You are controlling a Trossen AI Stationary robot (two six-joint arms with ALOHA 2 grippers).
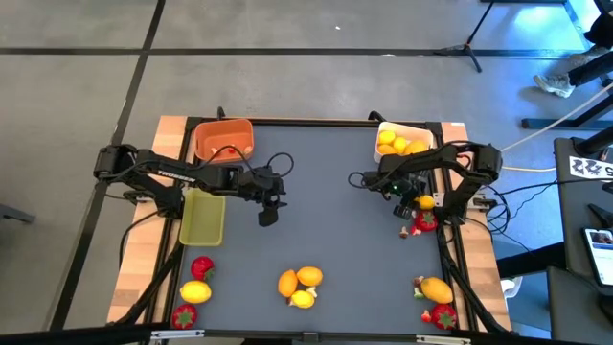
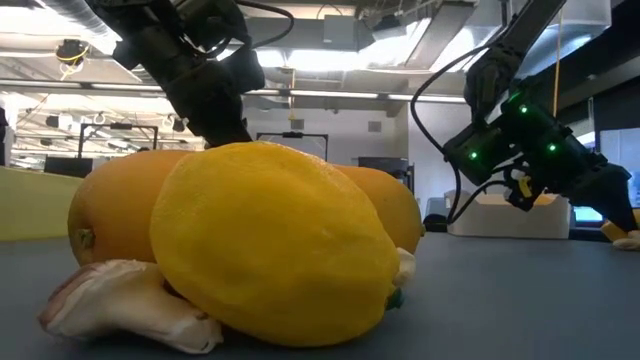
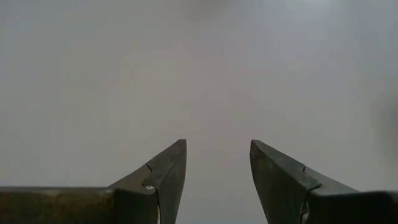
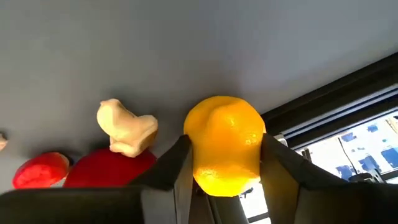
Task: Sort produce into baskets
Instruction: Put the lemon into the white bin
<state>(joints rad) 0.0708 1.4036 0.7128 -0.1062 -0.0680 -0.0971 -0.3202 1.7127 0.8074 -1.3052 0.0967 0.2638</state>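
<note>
My right gripper (image 1: 421, 203) is shut on a small round yellow citrus fruit (image 4: 224, 146) near the table's right edge, in front of the white basket (image 1: 383, 129), which holds several yellow fruits. A red strawberry piece (image 1: 424, 222) and a pale bit (image 4: 127, 134) lie on the table just under it. My left gripper (image 1: 268, 216) is open and empty over bare grey table (image 3: 199, 74), to the right of the yellow-green basket (image 1: 203, 216). The orange basket (image 1: 225, 139) stands at the far left. My right gripper pinches the yellow fruit's two opposite sides (image 4: 194, 155) between its two fingers. The fingers come from above, pointing down at the table. In the low view the fruit (image 2: 520, 187) hangs clear of the table.
Two orange fruits and a lemon (image 1: 301, 286) lie together at the near centre, filling the low view (image 2: 275, 245). Two strawberries and a lemon (image 1: 195, 292) lie near left. A lemon (image 1: 436, 289) and a strawberry (image 1: 442, 314) lie near right. The table's middle is bare.
</note>
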